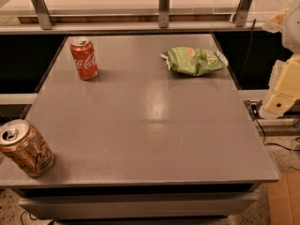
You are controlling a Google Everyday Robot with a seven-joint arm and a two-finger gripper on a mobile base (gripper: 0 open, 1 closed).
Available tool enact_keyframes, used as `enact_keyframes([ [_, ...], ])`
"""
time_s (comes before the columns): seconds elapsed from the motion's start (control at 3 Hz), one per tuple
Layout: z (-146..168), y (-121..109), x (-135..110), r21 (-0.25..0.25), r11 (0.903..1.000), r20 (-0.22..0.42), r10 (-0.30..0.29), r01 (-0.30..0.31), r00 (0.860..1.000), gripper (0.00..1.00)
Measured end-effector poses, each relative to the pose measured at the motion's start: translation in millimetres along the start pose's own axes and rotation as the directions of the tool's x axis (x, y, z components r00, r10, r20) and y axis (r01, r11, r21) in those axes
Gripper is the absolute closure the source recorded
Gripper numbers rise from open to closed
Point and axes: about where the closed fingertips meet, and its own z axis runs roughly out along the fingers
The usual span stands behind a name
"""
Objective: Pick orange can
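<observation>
Orange can (26, 148), shiny bronze cylinder with silver top, stands at grey worktop (150, 125) front-left corner. Gripper (282, 90), cream-coloured, sits beyond right edge, well apart; it is open.

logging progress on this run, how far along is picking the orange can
Done: nothing visible so far. The orange can stands upright at the front left corner of the table, with nothing touching it. In hand: the gripper is off the table's right side, far from the can. Left: reach across, grasp the can and lift it, leaving the red Coca-Cola can and green bag at the back.
</observation>
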Motion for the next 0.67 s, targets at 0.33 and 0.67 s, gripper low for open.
enact_keyframes([
  [0.33, -0.1, 0.0, 0.0, 0.000, 1.0000, 0.000, 0.000, 0.000, 1.000, 0.00],
  [0.67, 2.8, -2.3, -4.4, -0.023, 0.9997, 0.032, -0.003, 0.004, 0.999, 0.00],
])
